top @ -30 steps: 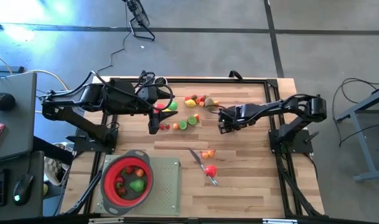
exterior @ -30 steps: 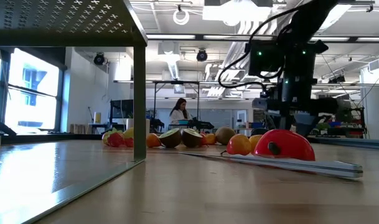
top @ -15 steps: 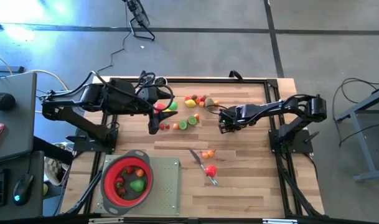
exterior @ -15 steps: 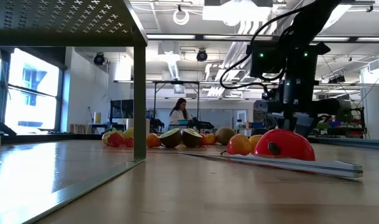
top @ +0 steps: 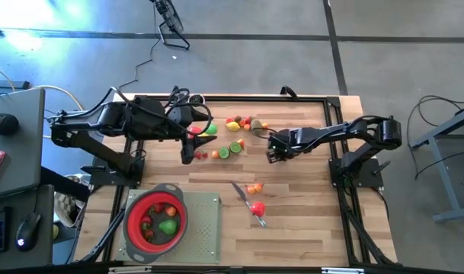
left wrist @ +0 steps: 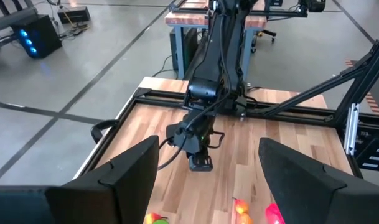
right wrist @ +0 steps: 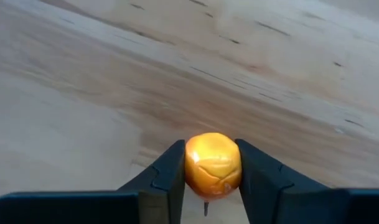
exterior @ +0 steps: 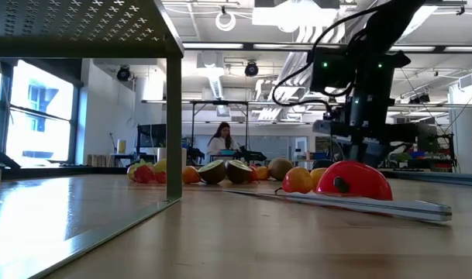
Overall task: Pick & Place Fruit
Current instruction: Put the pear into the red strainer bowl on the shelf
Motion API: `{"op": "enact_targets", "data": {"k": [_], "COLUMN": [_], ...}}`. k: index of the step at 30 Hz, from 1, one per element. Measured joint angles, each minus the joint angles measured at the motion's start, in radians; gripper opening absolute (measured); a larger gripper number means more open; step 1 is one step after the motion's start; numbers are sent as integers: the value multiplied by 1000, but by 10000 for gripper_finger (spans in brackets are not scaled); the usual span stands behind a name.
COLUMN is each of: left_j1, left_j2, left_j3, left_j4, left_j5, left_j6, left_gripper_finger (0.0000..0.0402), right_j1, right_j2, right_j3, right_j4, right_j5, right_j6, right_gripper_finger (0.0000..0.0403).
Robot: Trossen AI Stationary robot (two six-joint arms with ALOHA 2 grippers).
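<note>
Small toy fruits lie on the wooden table: a cluster (top: 245,123) at the far middle, lime halves and red pieces (top: 225,151) in front of it, and three (top: 254,198) by the slim grey knife (top: 243,199). My right gripper (top: 273,154) stands right of the cluster, shut on a small yellow-orange fruit (right wrist: 213,165). My left gripper (top: 189,157) waits over the left end of the fruits, open and empty; its fingers stand wide apart in the left wrist view (left wrist: 208,180). My right gripper pinches the yellow-orange fruit by its two opposite sides (right wrist: 190,167) between its two fingers (right wrist: 256,174), which point down at the table from above. Whether the fruit is clear of the table I cannot tell.
A red strainer (top: 136,232) with several fruits in it sits on a grey-green mat (top: 205,228) at the near left. In the low view a red fruit (exterior: 352,182) and two orange ones (exterior: 298,180) lie by the knife (exterior: 375,203). A person shows far behind the table.
</note>
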Motion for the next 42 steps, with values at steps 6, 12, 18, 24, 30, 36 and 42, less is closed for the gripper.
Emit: {"op": "enact_targets", "data": {"k": [6, 12, 18, 24, 30, 36, 42], "left_j1": [0, 0, 0, 0, 0, 0, 0], "left_j2": [-85, -165, -227, -262, -268, -258, -240], "left_j3": [0, 1, 1, 1, 1, 1, 1], "left_j4": [-2, -4, -4, -4, -7, -15, -18], "left_j5": [-1, -4, -9, -12, -12, -11, -11], "left_j6": [0, 6, 8, 8, 14, 15, 7], "left_gripper_finger": [271, 271, 271, 271, 271, 271, 271], "right_j1": [12, 7, 1, -14, -29, -57, -77], "right_j2": [-82, -201, -305, -379, -417, -417, -417], "right_j3": [1, 1, 1, 1, 1, 1, 1], "right_j4": [49, 136, 325, 585, 859, 1085, 1217], "right_j5": [-4, -88, -153, -262, -319, -331, -341], "right_j6": [-4, -83, -177, -235, -331, -342, -365], "right_gripper_finger": [109, 117, 108, 118, 109, 115, 107]}}
